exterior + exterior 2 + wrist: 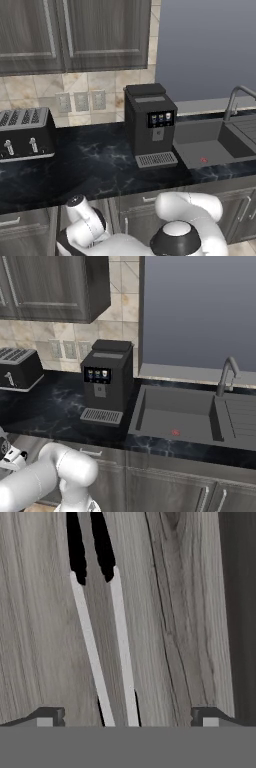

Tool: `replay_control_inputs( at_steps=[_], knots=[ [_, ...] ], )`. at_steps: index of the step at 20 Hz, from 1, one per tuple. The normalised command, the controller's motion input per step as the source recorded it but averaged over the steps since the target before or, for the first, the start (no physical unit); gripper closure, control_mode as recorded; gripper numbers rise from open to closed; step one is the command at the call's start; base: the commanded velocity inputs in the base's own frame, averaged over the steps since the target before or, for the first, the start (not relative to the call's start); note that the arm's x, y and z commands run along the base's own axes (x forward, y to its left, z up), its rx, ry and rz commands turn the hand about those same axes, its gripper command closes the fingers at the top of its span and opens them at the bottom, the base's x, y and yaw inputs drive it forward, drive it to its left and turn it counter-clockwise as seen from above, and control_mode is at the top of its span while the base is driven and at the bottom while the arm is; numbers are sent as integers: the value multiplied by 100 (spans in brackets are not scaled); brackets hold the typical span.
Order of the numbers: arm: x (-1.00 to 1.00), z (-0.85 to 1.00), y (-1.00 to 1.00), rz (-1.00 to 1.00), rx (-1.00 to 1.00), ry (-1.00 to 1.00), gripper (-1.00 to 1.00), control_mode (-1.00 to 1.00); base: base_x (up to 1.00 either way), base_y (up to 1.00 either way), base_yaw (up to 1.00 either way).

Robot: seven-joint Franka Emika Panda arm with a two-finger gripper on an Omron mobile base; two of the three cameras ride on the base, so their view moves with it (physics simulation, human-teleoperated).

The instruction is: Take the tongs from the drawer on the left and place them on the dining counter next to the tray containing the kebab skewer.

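The tongs [90,643] lie flat on the grey wood-grain floor of the drawer [35,637] in the hand view, with their black part toward the top and two pale silvery arms running down toward me. My gripper [128,716] hangs right over them, open. Its fingertips [50,716] stand wide apart, one on each side of the silvery arms, and touch nothing. The arm [82,220] bends down below the counter's front edge. The dining counter, the tray and the kebab skewer are out of view.
A black marble counter [90,165] carries a toaster [25,132] and a coffee machine [150,125]. A sink [215,142] with a faucet [234,100] lies to the right. Grey wall cabinets [75,32] hang above. A dark strip [241,612] borders the drawer floor.
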Motion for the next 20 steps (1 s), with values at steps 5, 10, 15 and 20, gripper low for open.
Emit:
replay_control_inputs(
  at_steps=[5,10,15,20],
  knots=[
    [3,-14,18,0,0,0,-100,-100,0,0,0],
    [1,-19,7,0,0,0,-100,-100,0,0,0],
    [0,-15,0,0,0,0,-100,-100,0,0,0],
    [0,-11,0,0,0,0,-100,-100,0,0,0]
  ],
)
